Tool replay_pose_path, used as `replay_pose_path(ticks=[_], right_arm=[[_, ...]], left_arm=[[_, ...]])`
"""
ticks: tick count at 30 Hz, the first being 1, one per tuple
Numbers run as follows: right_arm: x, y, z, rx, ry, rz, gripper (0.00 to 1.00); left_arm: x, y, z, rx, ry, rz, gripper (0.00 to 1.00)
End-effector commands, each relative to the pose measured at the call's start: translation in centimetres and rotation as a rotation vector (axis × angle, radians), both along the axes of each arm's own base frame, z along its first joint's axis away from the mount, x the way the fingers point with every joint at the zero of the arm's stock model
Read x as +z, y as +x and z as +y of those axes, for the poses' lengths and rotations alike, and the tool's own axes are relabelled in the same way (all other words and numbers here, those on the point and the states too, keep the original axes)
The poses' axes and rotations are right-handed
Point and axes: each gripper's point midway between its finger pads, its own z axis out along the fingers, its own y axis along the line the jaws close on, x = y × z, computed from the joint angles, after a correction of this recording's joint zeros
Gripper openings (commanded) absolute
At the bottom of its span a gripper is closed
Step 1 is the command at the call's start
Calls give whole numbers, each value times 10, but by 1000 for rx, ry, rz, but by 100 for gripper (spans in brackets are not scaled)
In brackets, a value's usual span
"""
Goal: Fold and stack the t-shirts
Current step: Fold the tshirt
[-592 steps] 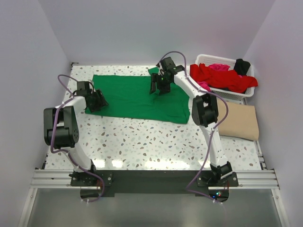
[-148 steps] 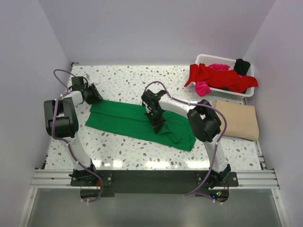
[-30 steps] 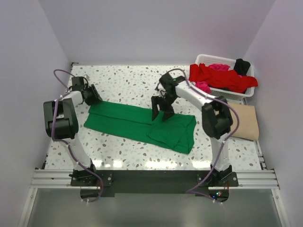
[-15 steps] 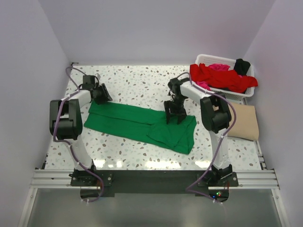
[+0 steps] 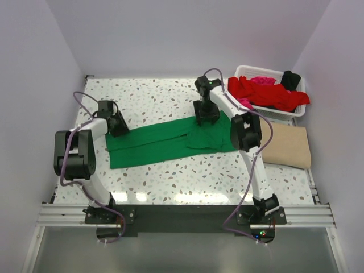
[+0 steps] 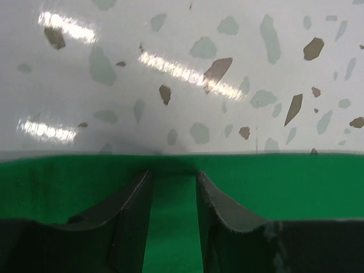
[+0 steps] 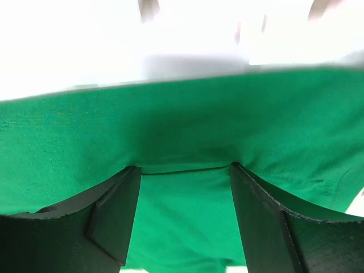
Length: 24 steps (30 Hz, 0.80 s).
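Top external view: a speckled table (image 5: 170,179) with white walls on three sides. Both arms reach over it from bases at 6 o'clock.
At 9 o'clock: the left gripper (image 5: 117,126) has its tips down on the left end of the green t-shirt (image 5: 159,142).
Left wrist view: its fingers (image 6: 133,216) stand a narrow gap apart at the cloth's edge, and green shows in the gap. I cannot tell whether they nip the cloth.
Middle: the green t-shirt lies folded in a long band from 9 o'clock toward 3 o'clock, wider at its right end.
Toward 12 o'clock: the right gripper (image 5: 206,115) points down onto the band's far edge, near that wider end.
Right wrist view: its fingers (image 7: 114,216) are spread wide over green cloth, with a crease running between the tips. Nothing is pinched.
At 3 o'clock: the tan t-shirt (image 5: 287,147) lies folded flat. The right arm's elbow stands between it and the green band.
At 2 o'clock: the white lattice basket (image 5: 243,70) sits in the far right corner, just beyond the tan t-shirt. The red t-shirt (image 5: 267,95) spills over its near rim, with the magenta t-shirt (image 5: 263,80) and the black t-shirt (image 5: 291,78) behind.
In the way: a purple cable (image 5: 77,101) loops off each arm. The left arm's elbow hangs close to the left wall.
Open room: bare tabletop runs along 6 o'clock between the band and the bases, and along 12 o'clock beyond the band.
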Motion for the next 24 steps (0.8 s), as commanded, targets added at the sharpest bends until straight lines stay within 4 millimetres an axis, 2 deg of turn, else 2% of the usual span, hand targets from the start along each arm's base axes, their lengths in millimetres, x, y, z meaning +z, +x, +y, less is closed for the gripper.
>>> replay_pose_path(ticks=[1,4,6,9,11,13,14,16,17,19,20,21,22,23,24], right_arm=[[-32,56,-5,-19,-14,-129,68],[-34,72,2,-30,60,-163,68],[-23,85,10,-25,122,-207,68],[8,101,29,14,230,-289,69],[35,104,45,46,324,-326,69],[55,108,55,63,380,-364,70],[71,107,61,72,419,-380,70],[87,107,64,73,448,-406,70],[104,105,65,80,463,-430,70],[110,99,63,81,469,-431,71],[102,91,61,74,460,-403,71],[119,88,60,81,472,-431,71],[120,83,58,79,468,-428,71],[110,75,53,69,452,-399,71],[119,71,49,67,448,-417,71]], left_arm=[[-11,-40,14,87,46,103,41],[2,-48,18,116,67,66,42],[21,-46,17,95,88,9,43],[49,-37,11,37,127,-62,43],[66,-29,6,-2,142,-98,43],[72,-28,-17,-76,148,-106,43],[78,-24,-24,-105,147,-123,43],[79,-24,-44,-164,125,-136,43],[72,-28,-55,-199,83,-122,43],[63,-30,-68,-220,23,-125,43],[48,-40,-76,-229,-33,-92,43],[45,-37,-80,-233,-54,-108,43],[42,-39,-83,-237,-72,-101,43],[36,-44,-86,-235,-92,-86,43],[36,-43,-86,-233,-95,-96,43]])
